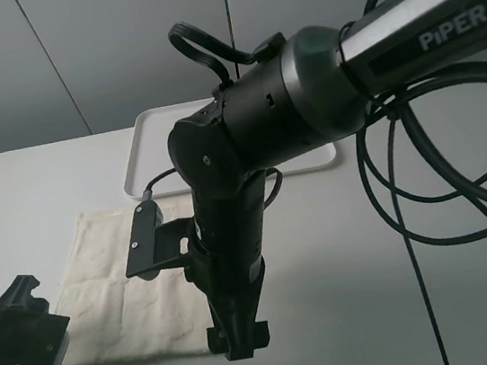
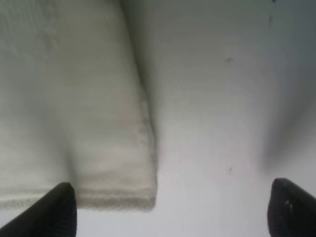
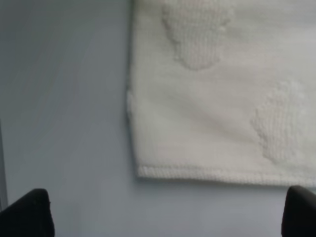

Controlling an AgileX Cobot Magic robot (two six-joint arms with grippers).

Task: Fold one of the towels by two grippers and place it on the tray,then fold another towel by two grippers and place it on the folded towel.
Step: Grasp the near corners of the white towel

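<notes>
- Item: towel (image 1: 117, 286) — white, laid flat on table (image 1: 345, 259), nr tray (image 1: 151, 136) but not on it; fold not yet made.
- L gripper (image 2: 173, 212) — fingers spread wide, nothing held. It is set low over one front corner of towel, w/ one finger over cloth and the other over bare table.
- R gripper (image 3: 163, 217) — likewise spread wide, nothing held; other front corner framed betw. its fingers.
- Risk 1: corner may be missed, or only a sliver of hem pinched, since hem lies off-centre in each gap.
- Risk 2: if corners are raised unevenly, a skewed fold is to be expected.
- Risk 3: cloth may be dragged, not lifted, if closure is made too shallow.
- Container: tray — white, shallow. Nothing is seen in visible part, but much is hidden behind R arm (image 1: 303, 92), so contents can't be confirmed.
- 2nd towel: not seen in any view.
</notes>
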